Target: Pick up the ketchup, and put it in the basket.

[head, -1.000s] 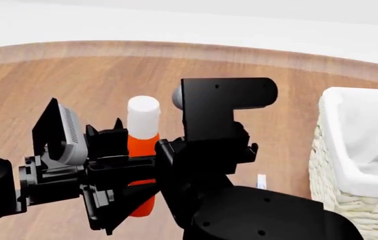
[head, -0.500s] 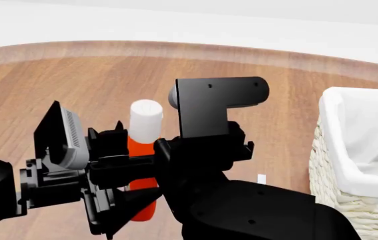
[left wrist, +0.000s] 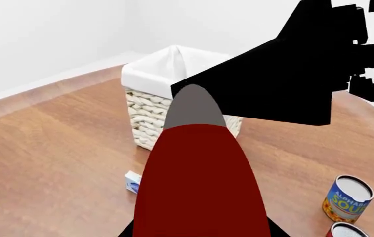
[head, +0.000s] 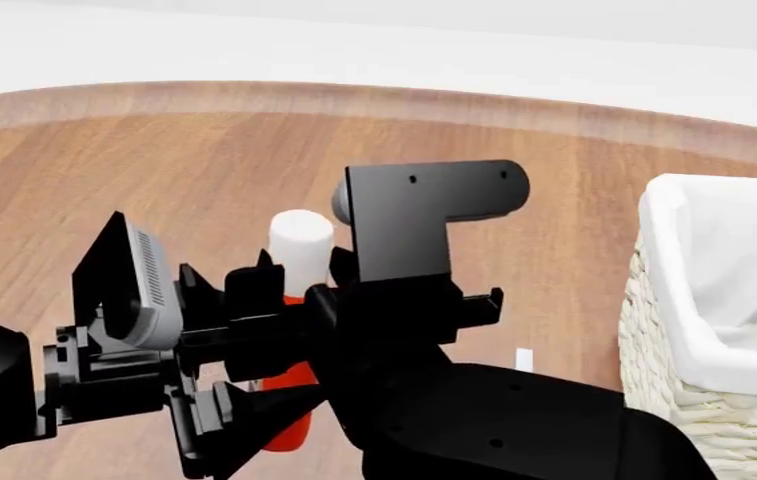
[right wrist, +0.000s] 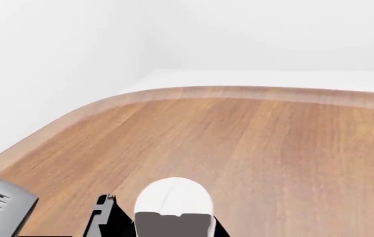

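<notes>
The ketchup is an orange-red bottle with a white cap, held upright above the wooden floor. My left gripper is shut on its body; in the left wrist view the dark red body fills the space between the jaws. My right arm crosses right in front of the bottle. In the right wrist view the white cap sits between the jaws of my right gripper; contact does not show. The cream wicker basket with a white liner stands at the right, also in the left wrist view.
A blue-yellow can and a red can stand on the floor. A small white-blue box lies near the basket. The wooden floor ends at a white wall behind.
The ketchup has sunk a little and shifted slightly right in the left gripper. The right arm has moved left and closer over the bottle, hiding more of its body.
</notes>
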{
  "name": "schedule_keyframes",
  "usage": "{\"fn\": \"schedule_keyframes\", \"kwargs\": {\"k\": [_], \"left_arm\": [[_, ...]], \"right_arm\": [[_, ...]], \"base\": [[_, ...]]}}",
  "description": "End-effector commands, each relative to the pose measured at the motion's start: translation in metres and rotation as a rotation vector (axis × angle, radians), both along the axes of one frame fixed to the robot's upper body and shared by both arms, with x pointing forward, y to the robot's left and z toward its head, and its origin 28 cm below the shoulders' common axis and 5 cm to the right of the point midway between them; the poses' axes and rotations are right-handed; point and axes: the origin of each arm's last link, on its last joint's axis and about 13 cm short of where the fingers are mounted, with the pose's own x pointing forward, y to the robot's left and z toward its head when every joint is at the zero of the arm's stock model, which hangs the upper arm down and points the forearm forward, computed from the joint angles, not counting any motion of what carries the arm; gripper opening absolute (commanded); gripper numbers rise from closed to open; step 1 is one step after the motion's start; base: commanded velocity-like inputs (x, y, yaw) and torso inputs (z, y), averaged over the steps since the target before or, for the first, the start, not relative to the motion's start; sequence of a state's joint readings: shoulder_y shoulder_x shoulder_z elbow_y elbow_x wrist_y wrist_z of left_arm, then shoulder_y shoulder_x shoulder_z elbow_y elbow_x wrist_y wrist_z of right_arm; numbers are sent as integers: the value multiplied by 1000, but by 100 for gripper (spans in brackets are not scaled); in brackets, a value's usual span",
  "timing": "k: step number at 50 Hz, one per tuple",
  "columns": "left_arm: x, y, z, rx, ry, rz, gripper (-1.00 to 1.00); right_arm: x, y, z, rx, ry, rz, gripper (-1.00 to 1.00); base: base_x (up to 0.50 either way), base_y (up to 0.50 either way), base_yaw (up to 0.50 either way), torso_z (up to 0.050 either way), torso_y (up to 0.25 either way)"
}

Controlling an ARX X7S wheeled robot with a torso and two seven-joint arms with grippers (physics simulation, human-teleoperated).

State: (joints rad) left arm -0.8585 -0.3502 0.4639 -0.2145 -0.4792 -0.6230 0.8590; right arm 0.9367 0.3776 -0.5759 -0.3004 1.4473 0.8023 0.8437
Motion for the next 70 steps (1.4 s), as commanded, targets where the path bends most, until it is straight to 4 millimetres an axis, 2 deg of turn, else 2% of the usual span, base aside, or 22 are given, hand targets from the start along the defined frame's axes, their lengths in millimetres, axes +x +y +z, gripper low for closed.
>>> {"fn": "schedule_keyframes", "kwargs": {"k": [1, 9, 10, 20, 28, 43, 52, 57, 59, 60, 61, 63, 66, 70], "left_arm": [[2, 0, 0, -31, 0, -21, -100], [1, -1, -5, -11, -32, -7, -100], [2, -1, -5, -7, -29, -9, 100], [-2, -1, -4, -22, -4, -14, 100], [-2, 0, -4, -22, -1, -15, 100], [-2, 6, -7, -21, -7, 6, 100], [-9, 8, -26, -50, -37, 101, 100], [-6, 8, -44, -60, -75, 239, 100], [-7, 7, -51, -86, -71, 367, 100], [-10, 7, -52, -91, -71, 364, 100], [-12, 6, -57, -108, -115, 450, 100], [-16, 5, -59, -149, -73, 483, 100], [-22, 6, -66, -163, -147, 593, 100], [-30, 6, -72, -179, -163, 764, 100]], "right_arm": [[5, 0, 2, 42, -23, -1, -100], [5, 0, 1, 39, -25, -1, -100], [5, 0, 1, 38, -25, -2, -100], [6, -1, -1, 36, -28, 0, -100], [14, -7, 4, 29, -54, -29, -100], [31, -38, 8, 10, -93, -166, -100], [41, -56, 14, -2, -114, -240, -100], [48, -65, 21, -14, -125, -275, -100], [51, -68, 24, -23, -134, -284, -100], [52, -69, 26, -27, -137, -288, -100], [54, -71, 29, -32, -140, -299, -100], [55, -73, 31, -46, -150, -309, -100], [59, -78, 40, -76, -181, -339, -100], [65, -92, 56, -125, -233, -411, -100]], "base": [[0, 0, 0, 0, 0], [0, 0, 0, 0, 0], [0, 0, 0, 0, 0], [0, 0, 0, 0, 0], [0, 0, 0, 0, 1], [0, 0, 0, 1, 0], [0, 0, 0, 0, 0], [0, 0, 0, 0, 2], [0, 0, 0, 0, 0], [0, 0, 0, 0, 0], [0, 0, 0, 0, 0], [0, 0, 0, 0, 0], [0, 0, 0, 0, 0], [0, 0, 0, 0, 0]]}}
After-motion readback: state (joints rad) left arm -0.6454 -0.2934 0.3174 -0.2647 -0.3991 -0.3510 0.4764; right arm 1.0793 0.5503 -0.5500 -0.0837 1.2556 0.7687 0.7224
